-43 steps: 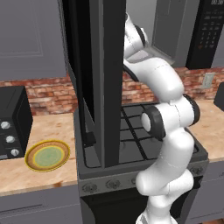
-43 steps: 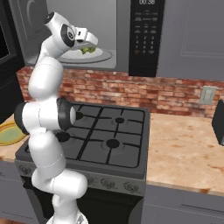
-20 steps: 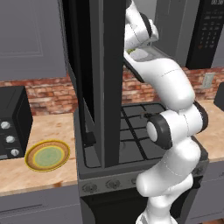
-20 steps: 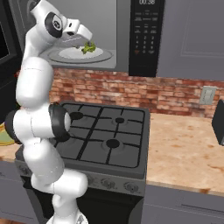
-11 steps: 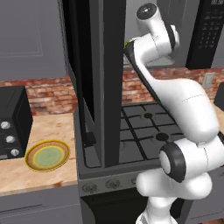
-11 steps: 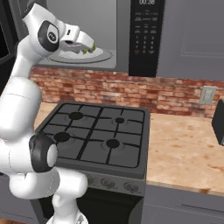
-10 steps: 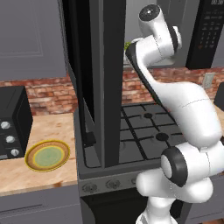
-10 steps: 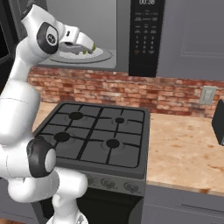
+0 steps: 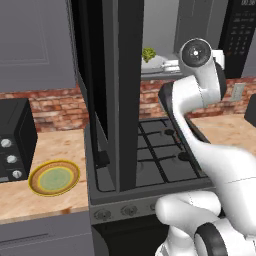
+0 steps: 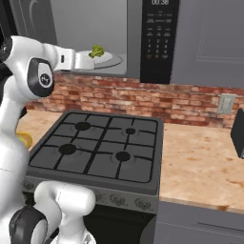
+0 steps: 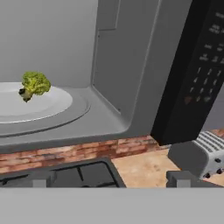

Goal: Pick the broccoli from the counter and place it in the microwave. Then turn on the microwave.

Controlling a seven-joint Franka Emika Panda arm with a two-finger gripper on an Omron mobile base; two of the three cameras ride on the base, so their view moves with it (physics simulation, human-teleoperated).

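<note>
Looking from the left, you see the microwave (image 9: 115, 100) door hanging wide, and the broccoli (image 11: 34, 84) sits alone on the white plate (image 11: 26, 105) inside — a second ago the gripper (image 10: 76, 59) was over it, and it has since pulled back out toward the opening, its fingers spread and holding nothing, so the placing is done and closing the door comes next; the keypad panel (image 10: 158, 40) shows pale digits — too blurred to read

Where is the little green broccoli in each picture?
Left base view: the small bumpy green broccoli sits top centre, right of the open black door.
Right base view: upper left.
Hand view: left middle.
Shared landmark: the white round plate under it.
</note>
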